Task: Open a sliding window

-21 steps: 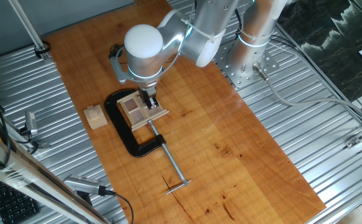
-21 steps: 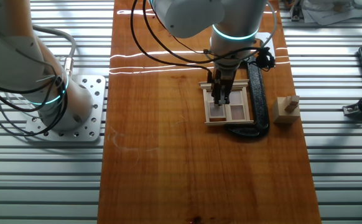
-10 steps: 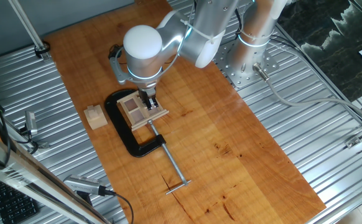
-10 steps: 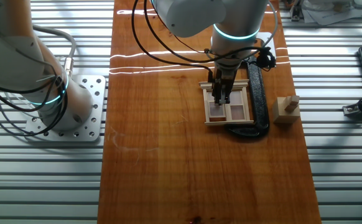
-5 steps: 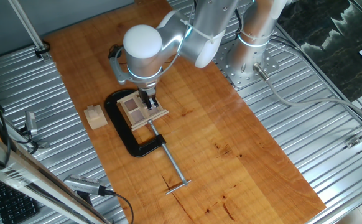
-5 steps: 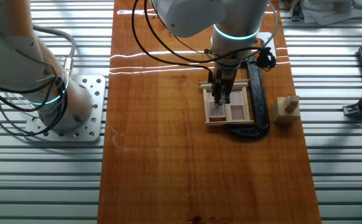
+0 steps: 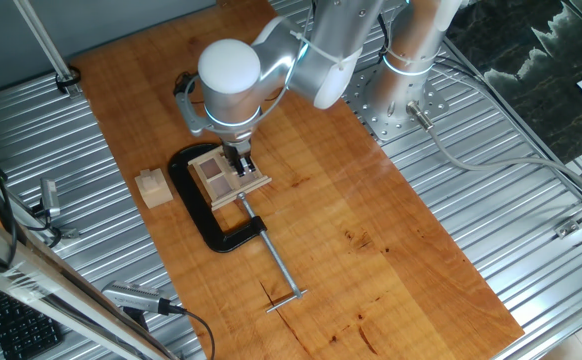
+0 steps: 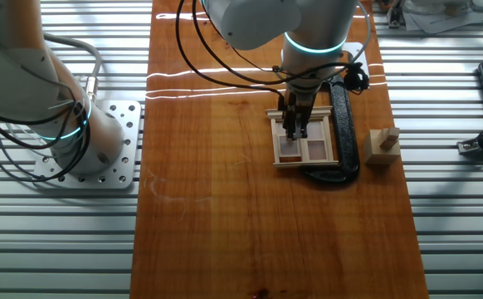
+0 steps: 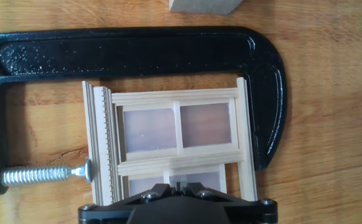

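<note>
On the long reddish-brown wooden bench (image 7: pixel 301 200), seen from one fixed view, the items read left to right. Furthest left, at about 9 o'clock of the group, stands a small light-wood block with a smaller peg on top, apart from the rest. Next comes the black cast C-clamp with a steel screw and crossbar handle (image 7: pixel 203 210); its screw (image 7: pixel 271 258) runs off toward 5 o'clock. Inside the clamp's bow lies the small square light-wood sliding window with crossbars and brownish panes (image 7: pixel 221 175), flat on the bench near its 10 o'clock quarter. Directly above the window, the two-finger hand (image 7: pixel 240 160) of the grey arm points straight down, its tips at the frame.

In the other fixed view the order reverses: the window (image 8: pixel 305 143) sits left, the clamp (image 8: pixel 344 133) curves along its 3 o'clock side, and the block (image 8: pixel 382 149) is furthest right. The hand (image 8: pixel 295 129) reaches the window's upper centre, fingers close together; whether they grip a crossbar cannot be told.

In the hand view the clamp (image 9: pixel 137 53) arches from 9 o'clock over 12 to 3 o'clock around the window (image 9: pixel 171 146), and the screw tip (image 9: pixel 88 169) touches the frame's left stile. The hand's black body fills the 6 o'clock edge, hiding the fingertips. A corner of the block (image 9: pixel 203 6) shows at 12 o'clock.
</note>
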